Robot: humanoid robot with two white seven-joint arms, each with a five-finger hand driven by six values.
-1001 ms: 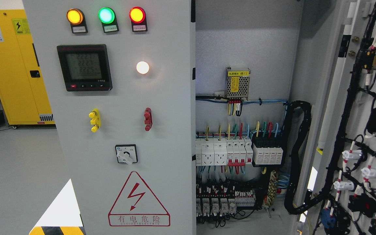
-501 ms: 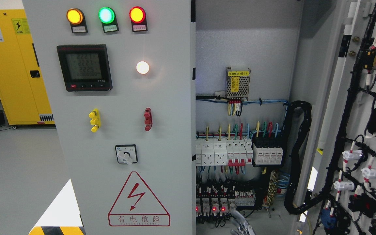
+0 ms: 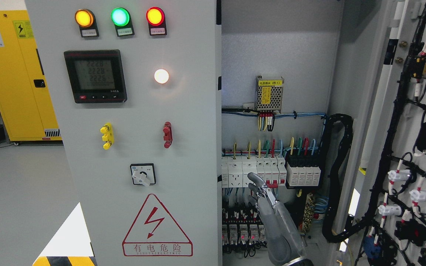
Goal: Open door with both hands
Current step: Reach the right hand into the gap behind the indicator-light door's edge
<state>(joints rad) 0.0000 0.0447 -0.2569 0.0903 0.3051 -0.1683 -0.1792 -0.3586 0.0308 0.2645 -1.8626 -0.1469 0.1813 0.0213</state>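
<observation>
The cabinet's left door (image 3: 183, 111) is a grey panel that stands shut, with lamps, a meter and a red warning triangle on it. The right door (image 3: 379, 111) is swung wide open to the right, and its inner face carries black wiring. My right hand (image 3: 254, 181) rises from the bottom edge inside the open half. Its fingers are extended up and to the left, holding nothing. The fingertips (image 3: 252, 176) are in front of the white breaker row (image 3: 235, 171), just right of the left door's free edge (image 3: 218, 155). My left hand is out of view.
A power supply (image 3: 269, 94) and coloured wires sit on the cabinet's back wall. A black cable conduit (image 3: 340, 177) loops from the cabinet to the open door. A yellow cabinet (image 3: 17, 74) stands at the far left on grey floor (image 3: 20, 192).
My right hand has risen from the bottom edge, where only its fingertips showed, to the breaker row. Before that no hand was visible. Both doors have stayed still.
</observation>
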